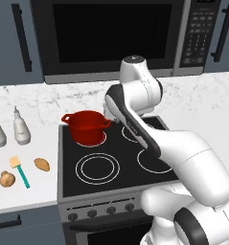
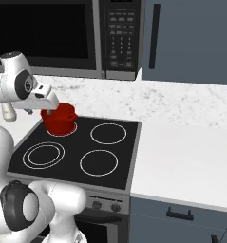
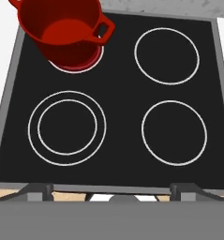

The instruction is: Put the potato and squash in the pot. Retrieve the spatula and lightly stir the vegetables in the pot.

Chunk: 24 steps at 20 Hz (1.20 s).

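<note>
Marble counter left of the stove holds the potato point(image 1: 7, 179), squash point(image 1: 41, 164) and spatula point(image 1: 19, 171), untouched, so every step remains. On the back-left burner, the pot point(image 1: 86, 126) looks empty, though its floor is partly hidden. Fingers point(image 3: 36, 190) spread apart, gripping nothing.

Counter point(image 1: 25, 143) left of stove: potato point(image 1: 7, 179), squash point(image 1: 41, 164), spatula point(image 1: 19, 171), 2 bottles point(image 1: 21, 127). Pot point(image 1: 87, 126) on stove point(image 1: 125, 158), rear-left burner.

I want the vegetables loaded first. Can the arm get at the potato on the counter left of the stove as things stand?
Probably yes. The potato lies in the open on the counter, apart from the spatula and squash, nothing over it. The gripper, open, looks down over the stove and would have to swing left.
</note>
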{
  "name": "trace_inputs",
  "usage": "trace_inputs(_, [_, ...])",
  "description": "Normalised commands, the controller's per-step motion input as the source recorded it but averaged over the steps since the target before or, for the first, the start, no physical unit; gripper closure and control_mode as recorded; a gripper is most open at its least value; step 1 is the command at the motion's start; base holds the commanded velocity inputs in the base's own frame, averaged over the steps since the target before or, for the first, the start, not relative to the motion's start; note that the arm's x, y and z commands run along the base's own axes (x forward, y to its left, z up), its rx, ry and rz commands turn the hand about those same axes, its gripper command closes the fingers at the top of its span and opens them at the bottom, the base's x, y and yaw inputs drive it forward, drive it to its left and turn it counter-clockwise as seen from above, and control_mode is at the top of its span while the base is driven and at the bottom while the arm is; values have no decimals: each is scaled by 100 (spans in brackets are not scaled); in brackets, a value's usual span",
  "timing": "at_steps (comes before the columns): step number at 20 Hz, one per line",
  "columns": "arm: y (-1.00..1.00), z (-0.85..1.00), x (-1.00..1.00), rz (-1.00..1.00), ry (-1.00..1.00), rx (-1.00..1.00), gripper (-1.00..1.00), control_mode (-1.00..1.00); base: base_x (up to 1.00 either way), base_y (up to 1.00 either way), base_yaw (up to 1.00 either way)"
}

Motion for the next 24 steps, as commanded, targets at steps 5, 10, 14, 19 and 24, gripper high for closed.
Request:
trace_inputs(5, [18, 0, -17, -5, 0, 0, -100, -100, 0, 0, 0])
trace_inputs(10, [14, 0, -7, -5, 0, 0, -100, -100, 0, 0, 0])
trace_inputs(14, [20, 0, -14, -3, 0, 0, -100, -100, 0, 0, 0])
trace_inputs(19, [22, 0, -20, -4, 0, 0, -100, -100, 0, 0, 0])
trace_inputs(24, [5, 0, -2, -1, 0, 0, -100, 100, -7, 25, -5])
